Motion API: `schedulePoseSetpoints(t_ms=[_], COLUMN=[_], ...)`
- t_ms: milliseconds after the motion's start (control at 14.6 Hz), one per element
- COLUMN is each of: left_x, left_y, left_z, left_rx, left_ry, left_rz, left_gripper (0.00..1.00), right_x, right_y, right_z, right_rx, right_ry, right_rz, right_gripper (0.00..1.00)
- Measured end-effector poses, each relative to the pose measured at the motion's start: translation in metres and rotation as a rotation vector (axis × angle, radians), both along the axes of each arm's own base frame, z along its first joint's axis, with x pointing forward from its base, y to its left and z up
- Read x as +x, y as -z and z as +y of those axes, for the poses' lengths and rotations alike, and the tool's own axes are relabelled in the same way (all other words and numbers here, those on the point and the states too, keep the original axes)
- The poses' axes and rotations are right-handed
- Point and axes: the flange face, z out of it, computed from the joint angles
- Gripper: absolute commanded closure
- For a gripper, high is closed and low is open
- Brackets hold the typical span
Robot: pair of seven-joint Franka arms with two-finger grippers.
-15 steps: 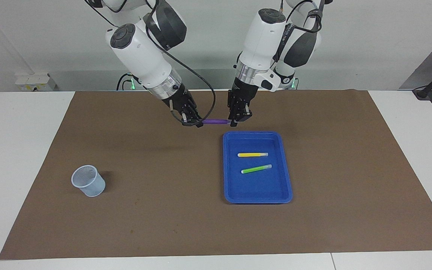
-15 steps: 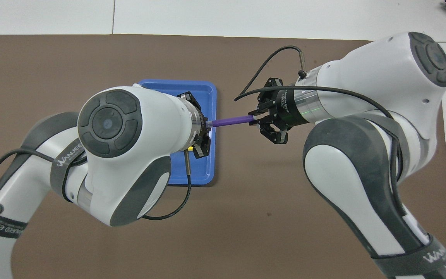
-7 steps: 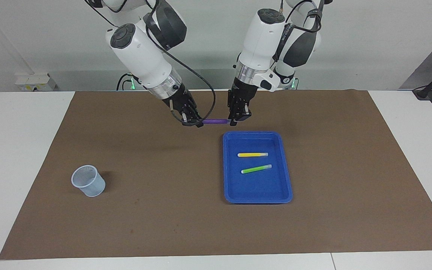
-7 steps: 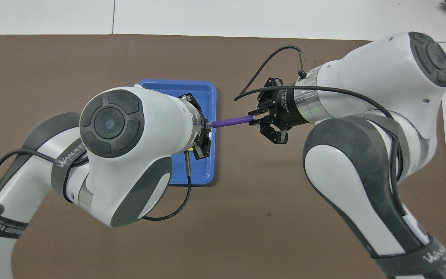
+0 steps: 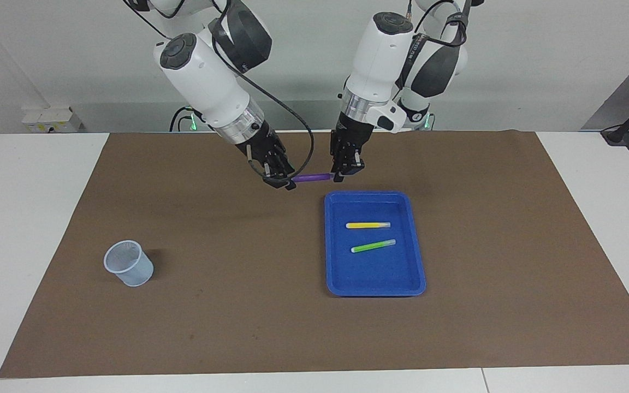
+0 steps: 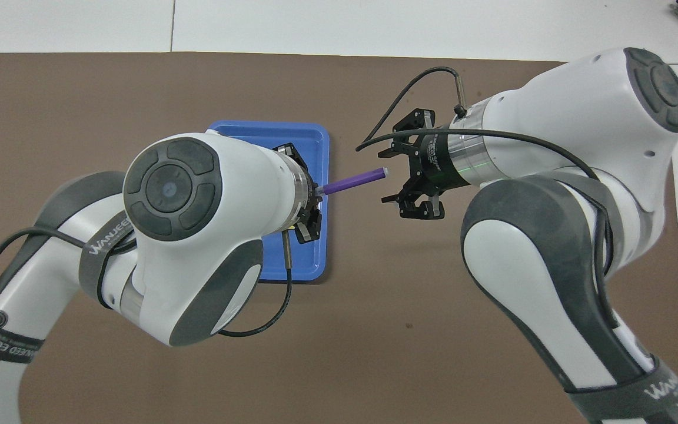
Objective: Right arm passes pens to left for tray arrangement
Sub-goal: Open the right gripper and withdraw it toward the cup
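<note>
The purple pen (image 5: 313, 177) hung level in the air over the brown mat (image 5: 211, 284), just beside the blue tray (image 5: 416, 256). The left claw (image 5: 344, 174) was clamped on one end of it. The right claw (image 6: 399, 174) stood spread wide around the other end, its fingers clear of the barrel. The yellow pen (image 5: 367, 225) and green pen (image 5: 373, 246) lay in the tray, apart from each other. To finish well, the right arm should probably back straight away along the pen's axis without brushing it. The left could then lower the pen flat into the tray's bare strip nearest the robots, parallel to the yellow one. A translucent cup (image 5: 129, 263) sat toward the right arm's end of the tabletop.
</note>
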Motion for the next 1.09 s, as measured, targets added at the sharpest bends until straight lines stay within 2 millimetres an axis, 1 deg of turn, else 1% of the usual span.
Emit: schedulePoseSetpoints(t_ms=[273,615,820,957,1093], left_x=[0.0,0.0,0.005,0.013,0.022], left_y=[0.0,0.004,0.008,0.015,0.023], left_z=[0.0,0.004,0.014,0.027,0.042], left_rx=[0.001,0.032,0.047,0.059,0.071], left_ry=[0.003,0.066,0.086,0.09,0.099], left_rz=[0.0,0.011,0.015,0.021,0.026], left_gripper=[0.97,0.97,0.97,0.97,0.97], right_x=[0.0,0.001,0.001,0.0,-0.003], right_y=[-0.001,0.0,0.003,0.006,0.009], right_z=[0.0,-0.004,-0.01,-0.019,-0.033], right_rx=[-0.001,-0.057,-0.107,-0.154,-0.178], right_ry=[-0.023,-0.146,-0.293,-0.447,-0.612], right_rz=[-0.013,-0.087,-0.139,-0.176,-0.195], right_gripper=[0.0,0.0,0.0,0.0,0.0])
